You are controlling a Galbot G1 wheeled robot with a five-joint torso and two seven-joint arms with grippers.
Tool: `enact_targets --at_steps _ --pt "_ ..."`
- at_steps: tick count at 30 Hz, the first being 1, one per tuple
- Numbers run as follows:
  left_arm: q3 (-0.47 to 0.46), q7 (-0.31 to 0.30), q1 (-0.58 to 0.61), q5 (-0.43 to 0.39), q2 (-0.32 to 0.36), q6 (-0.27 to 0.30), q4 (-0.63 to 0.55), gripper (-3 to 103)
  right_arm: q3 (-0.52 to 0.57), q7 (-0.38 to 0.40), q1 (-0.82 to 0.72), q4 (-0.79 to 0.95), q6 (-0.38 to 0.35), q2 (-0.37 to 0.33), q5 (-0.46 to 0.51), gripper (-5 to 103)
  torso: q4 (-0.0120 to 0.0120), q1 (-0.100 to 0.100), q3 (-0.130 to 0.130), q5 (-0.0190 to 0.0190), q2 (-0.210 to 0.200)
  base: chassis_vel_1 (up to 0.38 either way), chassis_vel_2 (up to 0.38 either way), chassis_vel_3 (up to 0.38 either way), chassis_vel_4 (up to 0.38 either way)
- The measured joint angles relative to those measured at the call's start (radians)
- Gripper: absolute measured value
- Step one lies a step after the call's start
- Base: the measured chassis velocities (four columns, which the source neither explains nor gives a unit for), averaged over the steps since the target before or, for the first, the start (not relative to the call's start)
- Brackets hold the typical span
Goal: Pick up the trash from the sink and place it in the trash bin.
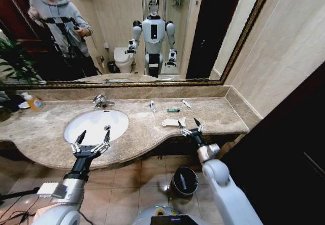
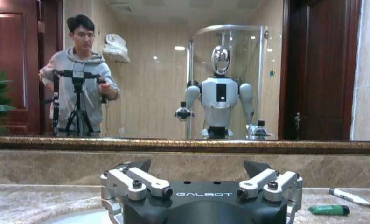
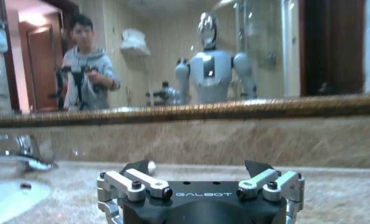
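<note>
Marble counter [image 1: 213, 114] edge: both grippers, left [image 1: 93, 137] and right [image 1: 190, 125], hover there, fingers wide, holding nothing.

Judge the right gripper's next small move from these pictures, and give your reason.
Probably ease the open right gripper forward and down onto the white packet just ahead of it: it holds nothing, and the packet is the nearest trash. The bin waits on the floor below.

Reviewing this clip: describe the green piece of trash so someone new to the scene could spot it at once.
Start at the white oval sink in the brown marble counter and look toward the robot's right, along the counter's bare stretch. The short green tube lies flat there, just behind the flat white packet and between two thin white sachets. It is the only green piece; its neighbours are white.
</note>
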Motion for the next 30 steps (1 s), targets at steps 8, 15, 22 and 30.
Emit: enact_targets --at_steps 8,15,22,30 --pt "0.0 0.0 0.0 0.0 0.0 0.0 0.0 100 -0.029 0.021 0.141 -0.203 -0.015 0.006 -0.015 100 -0.0001 0.0 0.0 0.0 0.0 0.0 0.0 0.0 0.0" --pt "0.0 0.0 0.0 0.0 0.0 0.0 0.0 100 -0.03 0.035 0.179 -0.261 -0.07 0.002 -0.03 97 -0.0001 0.0 0.0 0.0 0.0 0.0 0.0 0.0 0.0" --pt "0.0 0.0 0.0 0.0 0.0 0.0 0.0 100 -0.041 0.033 0.184 -0.265 -0.089 -0.01 -0.04 79 -0.0001 0.0 0.0 0.0 0.0 0.0 0.0 0.0 0.0" --pt "0.0 0.0 0.0 0.0 0.0 0.0 0.0 100 -0.046 0.035 0.173 -0.256 -0.1 -0.018 -0.036 58 -0.0001 0.0 0.0 0.0 0.0 0.0 0.0 0.0 0.0"
